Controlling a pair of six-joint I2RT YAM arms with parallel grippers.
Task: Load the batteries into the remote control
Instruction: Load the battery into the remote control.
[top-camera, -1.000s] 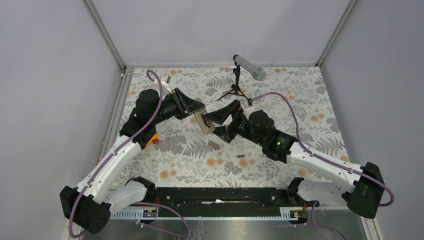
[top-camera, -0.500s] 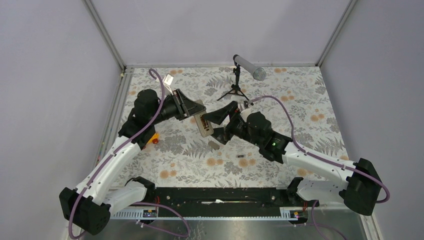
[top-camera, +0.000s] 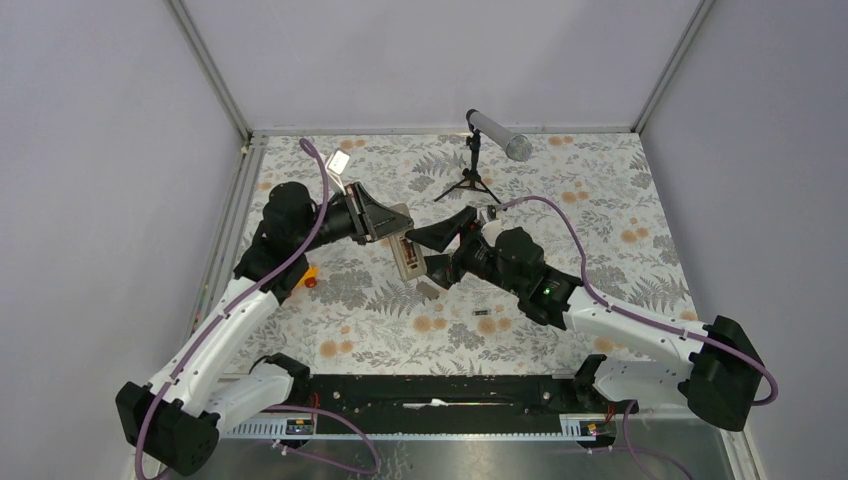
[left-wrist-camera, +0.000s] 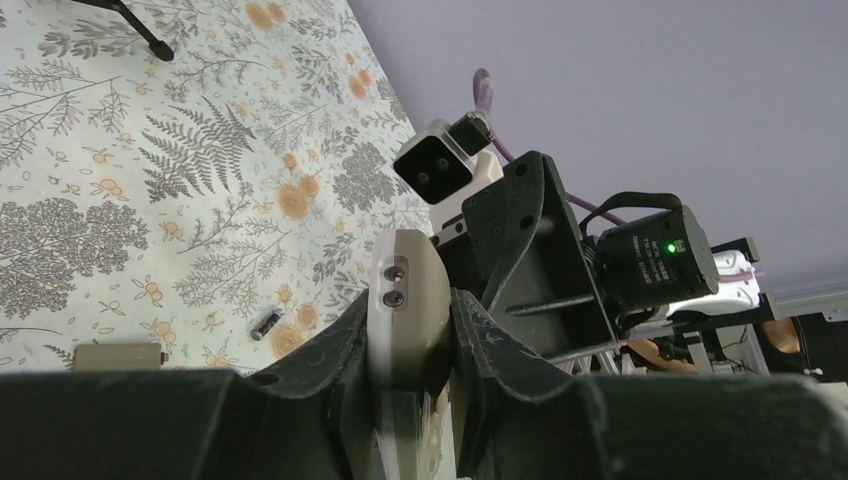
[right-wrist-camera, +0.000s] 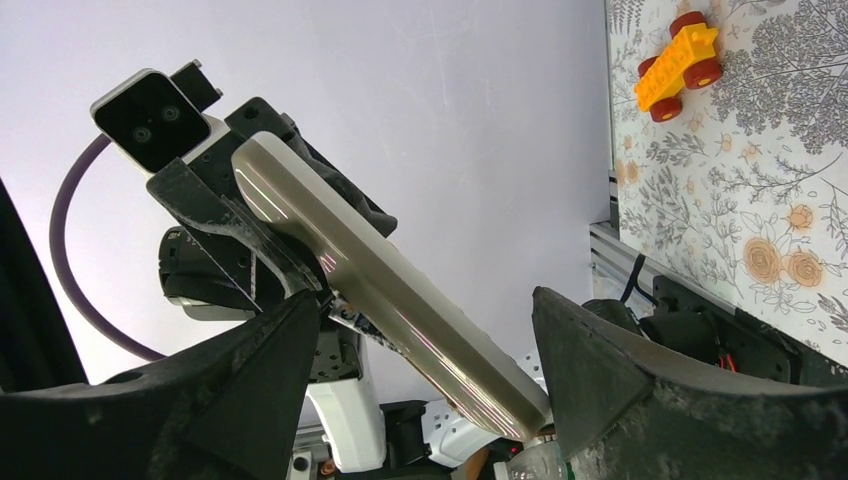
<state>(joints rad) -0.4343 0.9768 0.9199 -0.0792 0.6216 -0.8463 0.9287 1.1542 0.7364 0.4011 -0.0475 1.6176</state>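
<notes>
My left gripper (top-camera: 393, 226) is shut on the remote control (top-camera: 406, 258), which hangs above the mat with its free end slanting down to the right. In the left wrist view the remote control (left-wrist-camera: 405, 275) is pinched by its front and back faces between the fingers of my left gripper (left-wrist-camera: 410, 305). My right gripper (top-camera: 430, 251) is open, one jaw on each side of that free end. In the right wrist view the beige back of the remote control (right-wrist-camera: 390, 285) crosses the gap of my right gripper (right-wrist-camera: 425, 300), with space on both sides. One battery (top-camera: 483, 313) lies on the mat, also visible as the battery (left-wrist-camera: 265, 323).
A small flat grey cover piece (top-camera: 428, 290) lies on the mat under the grippers, seen too as the cover piece (left-wrist-camera: 118, 356). An orange toy car (top-camera: 308, 276) sits by the left arm. A microphone on a tripod (top-camera: 478, 165) stands at the back.
My right gripper has barely moved; its jaws still straddle the remote's free end, and they have narrowed a little. The left arm has drawn the remote slightly left and toward me.
</notes>
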